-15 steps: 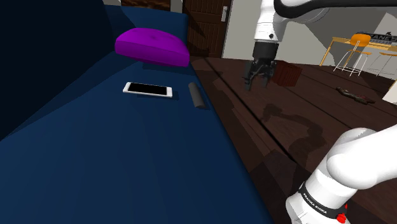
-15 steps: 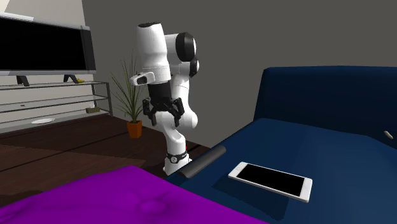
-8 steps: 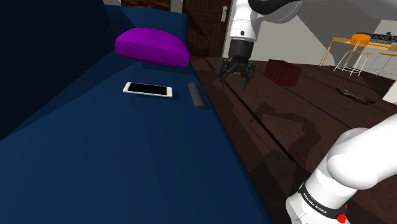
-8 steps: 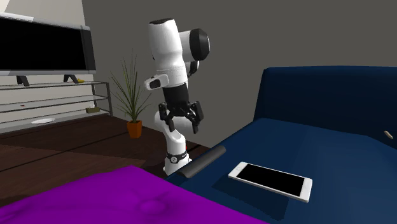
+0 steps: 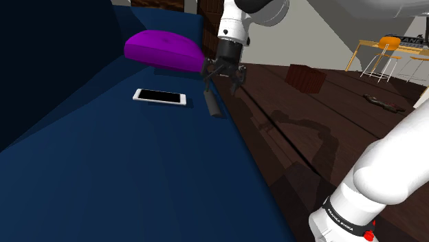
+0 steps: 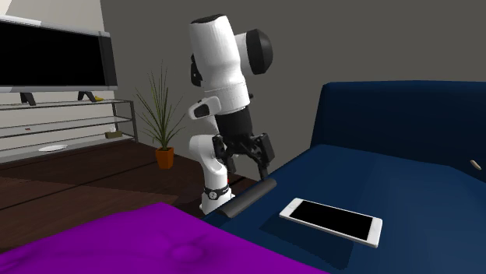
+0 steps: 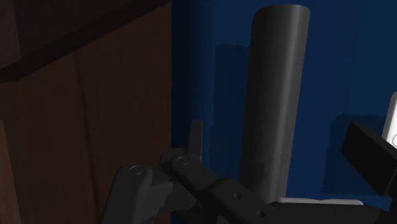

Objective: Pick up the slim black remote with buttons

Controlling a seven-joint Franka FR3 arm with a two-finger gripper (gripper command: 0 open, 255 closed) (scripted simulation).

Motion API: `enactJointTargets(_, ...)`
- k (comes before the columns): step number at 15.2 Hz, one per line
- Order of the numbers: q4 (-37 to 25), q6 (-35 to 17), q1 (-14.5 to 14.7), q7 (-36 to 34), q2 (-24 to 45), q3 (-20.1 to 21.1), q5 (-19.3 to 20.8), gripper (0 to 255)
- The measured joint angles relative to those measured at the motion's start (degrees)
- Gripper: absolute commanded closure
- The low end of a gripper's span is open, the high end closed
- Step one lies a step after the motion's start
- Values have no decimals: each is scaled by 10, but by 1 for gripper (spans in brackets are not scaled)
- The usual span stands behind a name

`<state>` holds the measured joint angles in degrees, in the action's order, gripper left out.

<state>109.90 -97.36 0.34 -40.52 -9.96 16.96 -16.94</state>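
Where the dark blue sofa seat (image 5: pixel 103 158) runs across the shoulder view, things line up from the left: a rounded purple cushion (image 5: pixel 165 49) at the back, a flat white-framed phone with a black screen (image 5: pixel 160 96), then the slim dark grey bar-shaped remote (image 5: pixel 211 102) lying along the seat's edge beside the dark wooden floor (image 5: pixel 309 110). The all-black two-finger gripper (image 5: pixel 221 86) hangs just above the remote's far end, jaws spread and holding nothing. In the wrist view the remote lies between the fingers (image 7: pixel 369 149), touching neither.
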Motion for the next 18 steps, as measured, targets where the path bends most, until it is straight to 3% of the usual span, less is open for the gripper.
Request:
enactJointTargets(3,-13,-14,3,-22,22,8,-2,0)
enactJointTargets(9,26,-56,4,-16,26,10,-5,0)
enactJointTargets(10,29,-58,5,-16,26,11,-5,255)
enactJointTargets(18,26,-59,4,-17,24,9,-3,255)
